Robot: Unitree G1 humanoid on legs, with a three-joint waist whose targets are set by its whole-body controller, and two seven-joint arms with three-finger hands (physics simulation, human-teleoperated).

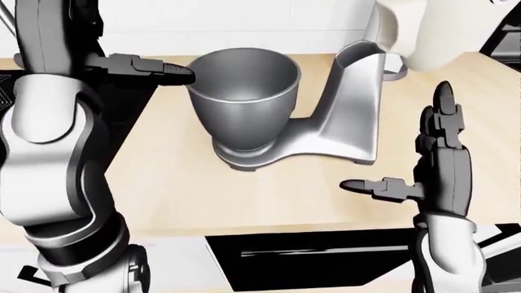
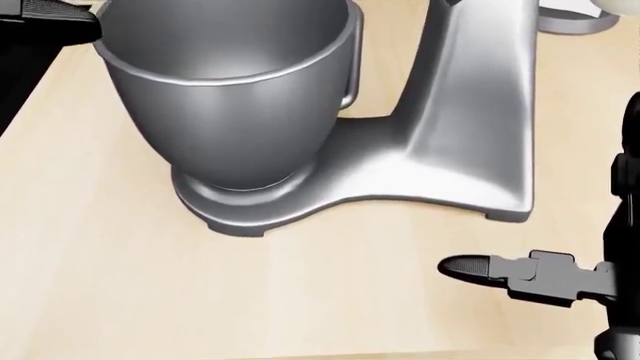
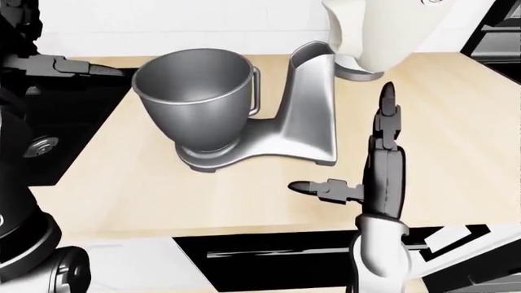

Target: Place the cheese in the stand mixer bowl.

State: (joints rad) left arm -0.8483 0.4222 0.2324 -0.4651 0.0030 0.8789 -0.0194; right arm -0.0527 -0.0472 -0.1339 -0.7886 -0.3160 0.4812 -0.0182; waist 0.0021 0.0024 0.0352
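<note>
One stand mixer bowl (image 1: pixel 242 91) stands on the pale wooden counter (image 1: pixel 187 195), a smooth grey metal cup with a rolled rim, tapering to a narrow foot locked in the mixer's round base. A small handle shows on its right side in the right-eye view. What can be seen of its inside is bare metal. The cheese shows in no view. The silver mixer stand (image 1: pixel 350 116) rises just right of the bowl, its cream head tilted up near the top edge. The left robot hand (image 1: pixel 151 68) reaches in from the left, dark fingers extended beside the bowl's rim, holding nothing. The right robot hand (image 3: pixel 358 165) hovers over the counter right of the mixer, fingers together and pointing up, thumb out to the side, empty.
</note>
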